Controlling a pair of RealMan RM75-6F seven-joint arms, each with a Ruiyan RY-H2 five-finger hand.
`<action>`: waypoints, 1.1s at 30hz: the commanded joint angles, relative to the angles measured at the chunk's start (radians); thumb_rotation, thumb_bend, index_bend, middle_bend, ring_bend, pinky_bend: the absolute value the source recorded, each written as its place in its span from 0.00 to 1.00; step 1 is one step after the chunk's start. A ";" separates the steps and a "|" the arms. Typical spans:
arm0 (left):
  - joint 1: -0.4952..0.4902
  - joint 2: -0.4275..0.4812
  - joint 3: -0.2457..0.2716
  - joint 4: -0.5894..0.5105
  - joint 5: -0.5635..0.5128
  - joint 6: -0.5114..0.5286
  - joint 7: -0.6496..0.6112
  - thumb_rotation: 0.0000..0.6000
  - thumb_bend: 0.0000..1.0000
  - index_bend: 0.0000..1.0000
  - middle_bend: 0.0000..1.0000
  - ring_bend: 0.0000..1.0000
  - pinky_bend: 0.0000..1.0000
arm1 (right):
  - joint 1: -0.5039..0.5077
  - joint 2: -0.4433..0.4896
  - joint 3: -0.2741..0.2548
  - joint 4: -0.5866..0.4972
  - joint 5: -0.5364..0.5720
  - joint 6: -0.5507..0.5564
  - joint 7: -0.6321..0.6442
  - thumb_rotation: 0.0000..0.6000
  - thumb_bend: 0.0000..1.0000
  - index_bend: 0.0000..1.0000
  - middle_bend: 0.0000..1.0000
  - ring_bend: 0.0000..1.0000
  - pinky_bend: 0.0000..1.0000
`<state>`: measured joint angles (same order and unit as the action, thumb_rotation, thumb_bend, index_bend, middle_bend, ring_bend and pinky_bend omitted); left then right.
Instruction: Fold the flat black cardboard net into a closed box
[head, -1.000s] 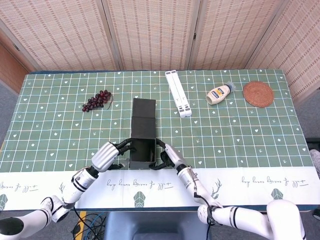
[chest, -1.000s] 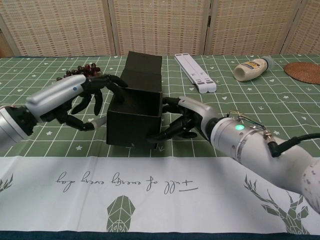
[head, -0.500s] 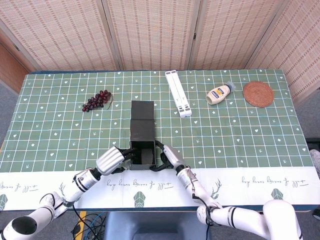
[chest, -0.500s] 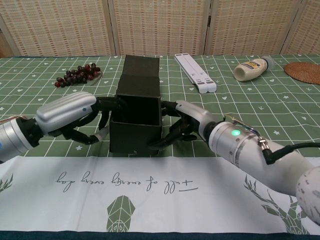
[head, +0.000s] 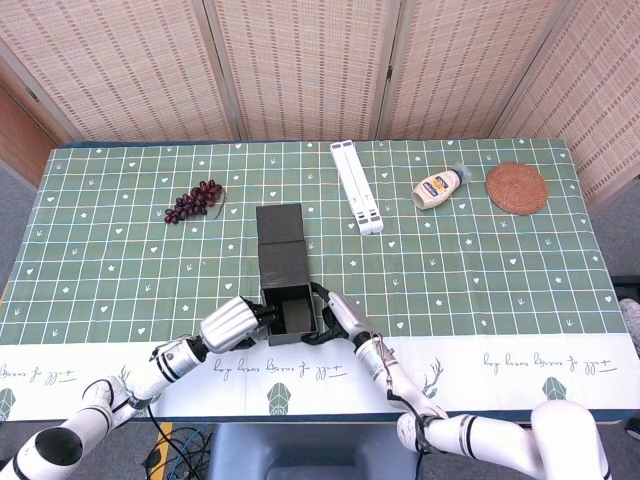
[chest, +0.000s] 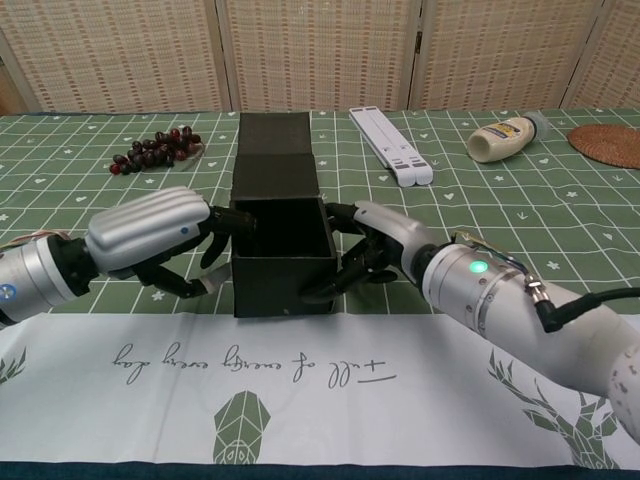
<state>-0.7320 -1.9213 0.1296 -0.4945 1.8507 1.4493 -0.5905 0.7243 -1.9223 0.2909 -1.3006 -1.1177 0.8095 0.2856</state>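
The left hand (chest: 150, 235) hides its fingertips behind the black box (chest: 282, 250) wall, so contact there can't be read. The right hand (chest: 375, 245) covers the box's right side. Both forearms run off the chest view's edges.

Bench (head: 520, 270) w/ green grid-pattern cloth, white printed band along the near edge; black cardboard box (head: 285, 285) sits near that edge at centre-left, open on top, its lid flap raised toward the back. Bunch of dark grapes (head: 196, 200) back-left of the box, well apart; white folded stand (head: 356, 186) back-right of it, lengthwise front-to-back. Further right, a squeeze bottle (head: 439, 187) on its side w/ yellow-blue label, and just beside it at the far right a round woven coaster (head: 516, 187).
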 joint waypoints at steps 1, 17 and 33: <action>0.001 0.000 0.001 0.001 -0.005 0.004 0.000 1.00 0.05 0.55 0.43 0.58 0.82 | -0.001 0.001 0.001 -0.002 0.000 0.000 0.001 1.00 0.45 0.42 0.45 0.86 1.00; 0.033 0.078 -0.018 -0.141 -0.071 0.001 0.011 1.00 0.05 0.20 0.14 0.56 0.81 | -0.014 0.000 0.010 -0.004 0.014 0.012 0.000 1.00 0.45 0.42 0.41 0.86 1.00; 0.077 0.298 -0.052 -0.536 -0.157 -0.058 0.124 1.00 0.05 0.07 0.04 0.54 0.82 | -0.007 -0.047 0.033 0.079 0.006 0.049 -0.005 1.00 0.45 0.28 0.30 0.84 1.00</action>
<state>-0.6642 -1.6628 0.0884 -0.9762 1.7166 1.4103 -0.4819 0.7156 -1.9659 0.3243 -1.2253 -1.1087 0.8564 0.2803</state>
